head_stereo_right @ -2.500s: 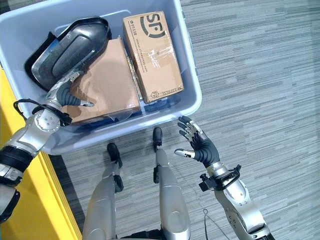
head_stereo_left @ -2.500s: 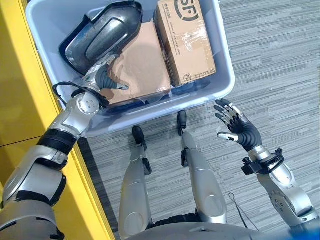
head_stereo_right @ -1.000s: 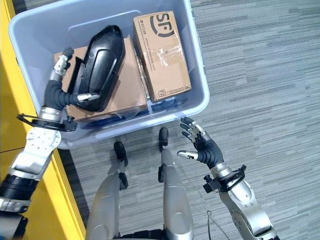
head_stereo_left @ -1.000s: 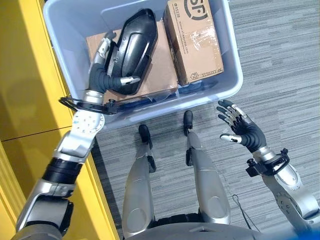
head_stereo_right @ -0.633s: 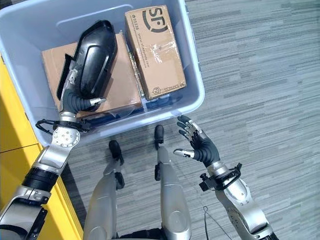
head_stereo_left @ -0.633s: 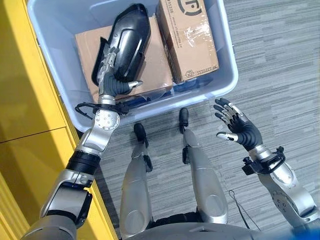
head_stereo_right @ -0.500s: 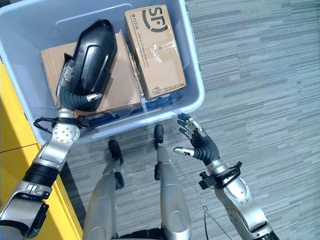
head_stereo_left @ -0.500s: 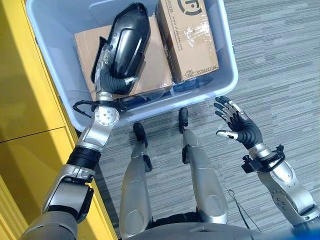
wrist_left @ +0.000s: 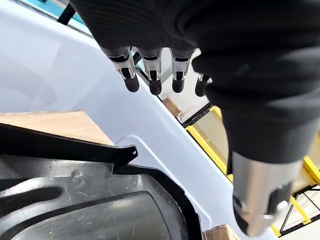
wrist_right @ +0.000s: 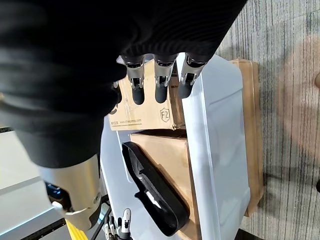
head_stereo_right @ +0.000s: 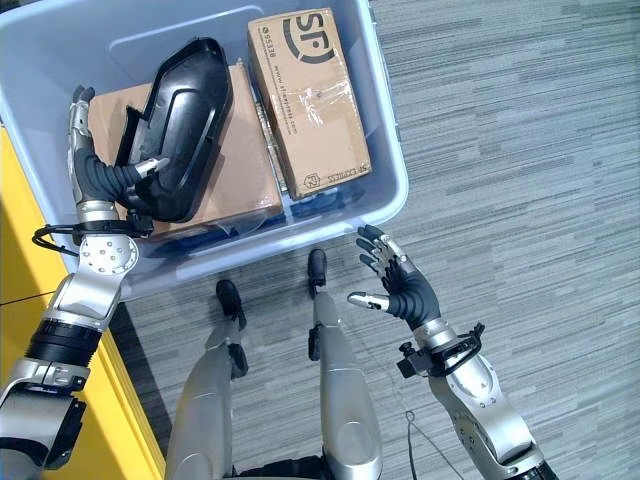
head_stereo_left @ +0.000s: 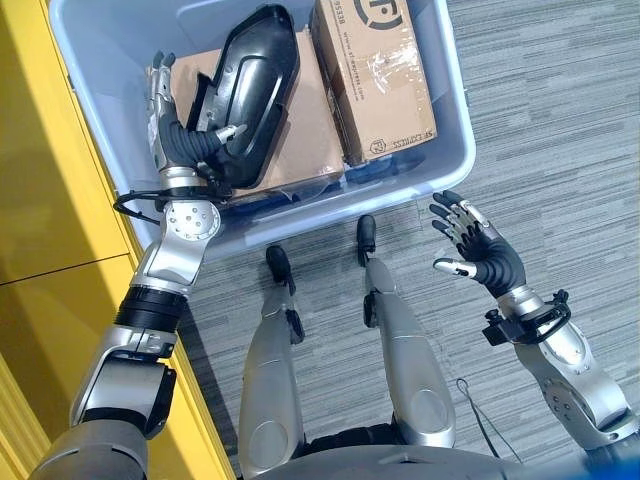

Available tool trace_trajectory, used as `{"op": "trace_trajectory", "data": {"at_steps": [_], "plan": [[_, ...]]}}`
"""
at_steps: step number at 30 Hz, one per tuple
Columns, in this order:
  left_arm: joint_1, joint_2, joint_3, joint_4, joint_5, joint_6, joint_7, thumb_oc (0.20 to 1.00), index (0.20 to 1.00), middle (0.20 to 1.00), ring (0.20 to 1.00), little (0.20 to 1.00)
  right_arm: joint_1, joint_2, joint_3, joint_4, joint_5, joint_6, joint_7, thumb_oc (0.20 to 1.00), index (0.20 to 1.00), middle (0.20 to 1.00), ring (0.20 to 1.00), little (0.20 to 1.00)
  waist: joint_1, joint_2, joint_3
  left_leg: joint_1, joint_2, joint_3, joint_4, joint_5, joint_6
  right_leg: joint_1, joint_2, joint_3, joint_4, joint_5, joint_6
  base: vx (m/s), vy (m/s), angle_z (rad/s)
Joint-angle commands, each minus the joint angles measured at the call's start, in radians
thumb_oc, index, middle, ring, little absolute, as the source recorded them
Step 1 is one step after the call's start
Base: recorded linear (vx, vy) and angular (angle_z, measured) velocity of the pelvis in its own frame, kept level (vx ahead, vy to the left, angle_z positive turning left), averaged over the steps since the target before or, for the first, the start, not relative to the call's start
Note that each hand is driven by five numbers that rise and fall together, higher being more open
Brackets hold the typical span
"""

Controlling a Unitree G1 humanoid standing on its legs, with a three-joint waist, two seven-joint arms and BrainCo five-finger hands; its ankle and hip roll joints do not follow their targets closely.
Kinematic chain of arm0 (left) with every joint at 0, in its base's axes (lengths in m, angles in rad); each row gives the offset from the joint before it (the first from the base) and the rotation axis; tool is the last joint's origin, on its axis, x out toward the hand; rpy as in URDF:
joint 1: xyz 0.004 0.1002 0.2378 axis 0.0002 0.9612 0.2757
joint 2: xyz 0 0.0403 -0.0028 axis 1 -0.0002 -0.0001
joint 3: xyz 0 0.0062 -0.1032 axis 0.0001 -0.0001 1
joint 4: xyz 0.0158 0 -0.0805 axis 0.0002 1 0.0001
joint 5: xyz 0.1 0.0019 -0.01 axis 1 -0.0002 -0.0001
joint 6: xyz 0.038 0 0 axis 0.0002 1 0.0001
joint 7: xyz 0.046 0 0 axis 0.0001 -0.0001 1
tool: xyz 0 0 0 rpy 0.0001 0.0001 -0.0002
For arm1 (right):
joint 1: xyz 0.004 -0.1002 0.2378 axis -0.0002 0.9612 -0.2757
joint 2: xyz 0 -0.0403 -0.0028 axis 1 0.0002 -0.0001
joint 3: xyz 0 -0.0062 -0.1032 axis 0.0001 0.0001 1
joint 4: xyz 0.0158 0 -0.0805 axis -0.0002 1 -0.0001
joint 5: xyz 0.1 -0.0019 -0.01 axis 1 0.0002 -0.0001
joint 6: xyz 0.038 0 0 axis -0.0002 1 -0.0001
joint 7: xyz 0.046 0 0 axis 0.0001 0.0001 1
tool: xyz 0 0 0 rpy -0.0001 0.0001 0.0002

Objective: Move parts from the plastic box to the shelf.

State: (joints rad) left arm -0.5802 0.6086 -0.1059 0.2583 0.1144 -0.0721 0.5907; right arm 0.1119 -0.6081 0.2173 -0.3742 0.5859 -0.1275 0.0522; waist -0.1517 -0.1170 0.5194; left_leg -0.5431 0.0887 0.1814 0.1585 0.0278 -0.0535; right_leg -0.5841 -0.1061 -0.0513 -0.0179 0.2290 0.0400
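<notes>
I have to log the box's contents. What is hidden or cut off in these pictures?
- Blue items at the box bottom: hidden under the two cartons, both eye views.
- Plain carton: partly covered by the black part.
- Box's far end: cut off by the top edge.
- Shelf: just a yellow strip at the left edge.

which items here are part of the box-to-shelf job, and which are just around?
Job:
- plastic box
- black moulded part, lying on the flat box
- printed cardboard box
- flat cardboard box
- left robot hand, open beside the black part

Just around:
- right robot hand, open over the carpet
- yellow surface
</notes>
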Motion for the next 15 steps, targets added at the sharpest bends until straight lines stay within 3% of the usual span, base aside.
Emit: {"op": "trace_trajectory", "data": {"at_steps": [1, 6, 7, 8, 11, 12, 15], "plan": [[-0.038, 0.067, 0.044, 0.038, 0.073, -0.016, 0.04, 1.0, 1.0, 1.0, 1.0, 1.0, -0.002, -0.031, -0.021, -0.058, 0.018, -0.061, 0.002, 1.0, 1.0, 1.0, 1.0, 1.0, -0.002, -0.013, -0.045, -0.03, 0.015, -0.036, 0.052, -0.001, -0.011, 0.032, -0.05, 0.029, 0.141, -0.116, 0.09, 0.0, 0.0, 0.0], [-0.069, 0.091, 0.03, 0.119, 0.065, -0.003, 0.042, 1.0, 1.0, 1.0, 1.0, 1.0, 0.011, -0.036, -0.03, -0.064, 0.024, -0.061, 0.009, 1.0, 1.0, 1.0, 1.0, 1.0, -0.006, -0.016, -0.043, -0.038, 0.017, -0.034, 0.056, 0.002, -0.012, 0.024, -0.048, 0.029, 0.143, -0.116, 0.089, 0.02, 0.002, 0.0], [-0.076, 0.094, 0.022, 0.141, 0.064, 0.003, 0.04, 1.0, 1.0, 1.0, 1.0, 1.0, 0.013, -0.038, -0.028, -0.062, 0.027, -0.061, 0.01, 1.0, 1.0, 1.0, 1.0, 1.0, -0.006, -0.013, -0.048, -0.028, 0.021, -0.041, 0.056, -0.024, -0.019, 0.032, -0.044, 0.031, 0.145, -0.136, 0.094, 0.0, 0.0, 0.0], [-0.087, 0.096, 0.017, 0.163, 0.057, 0.004, 0.039, 1.0, 1.0, 1.0, 1.0, 1.0, 0.014, -0.038, -0.032, -0.064, 0.028, -0.063, 0.01, 1.0, 1.0, 1.0, 1.0, 1.0, -0.007, -0.017, -0.041, -0.042, 0.019, -0.034, 0.059, 0.001, -0.012, 0.02, -0.048, 0.029, 0.145, -0.116, 0.089, 0.0, 0.0, 0.0], [-0.127, 0.103, -0.01, 0.246, 0.034, 0.013, 0.036, 1.0, 1.0, 1.0, 1.0, 1.0, 0.012, -0.042, -0.031, -0.064, 0.028, -0.065, 0.009, 1.0, 1.0, 1.0, 1.0, 1.0, -0.012, -0.018, -0.043, -0.05, 0.02, -0.035, 0.061, 0.003, -0.012, 0.011, -0.047, 0.03, 0.147, -0.114, 0.089, -0.01, -0.001, -0.04], [-0.156, 0.115, -0.032, 0.307, 0.013, 0.015, 0.034, 1.0, 1.0, 1.0, 1.0, 1.0, 0.016, -0.047, -0.029, -0.068, 0.03, -0.068, 0.01, 1.0, 1.0, 1.0, 1.0, 1.0, -0.015, -0.015, -0.047, -0.046, 0.023, -0.043, 0.063, -0.021, -0.019, 0.013, -0.042, 0.034, 0.151, -0.133, 0.095, 0.07, 0.005, -0.02], [-0.176, 0.119, -0.051, 0.359, -0.007, 0.013, 0.027, 1.0, 1.0, 1.0, 1.0, 1.0, 0.019, -0.049, -0.028, -0.069, 0.034, -0.072, 0.01, 1.0, 1.0, 1.0, 1.0, 1.0, -0.017, -0.015, -0.047, -0.053, 0.025, -0.044, 0.07, -0.022, -0.019, 0.008, -0.041, 0.032, 0.154, -0.134, 0.095, 0.03, 0.002, -0.01]]}}
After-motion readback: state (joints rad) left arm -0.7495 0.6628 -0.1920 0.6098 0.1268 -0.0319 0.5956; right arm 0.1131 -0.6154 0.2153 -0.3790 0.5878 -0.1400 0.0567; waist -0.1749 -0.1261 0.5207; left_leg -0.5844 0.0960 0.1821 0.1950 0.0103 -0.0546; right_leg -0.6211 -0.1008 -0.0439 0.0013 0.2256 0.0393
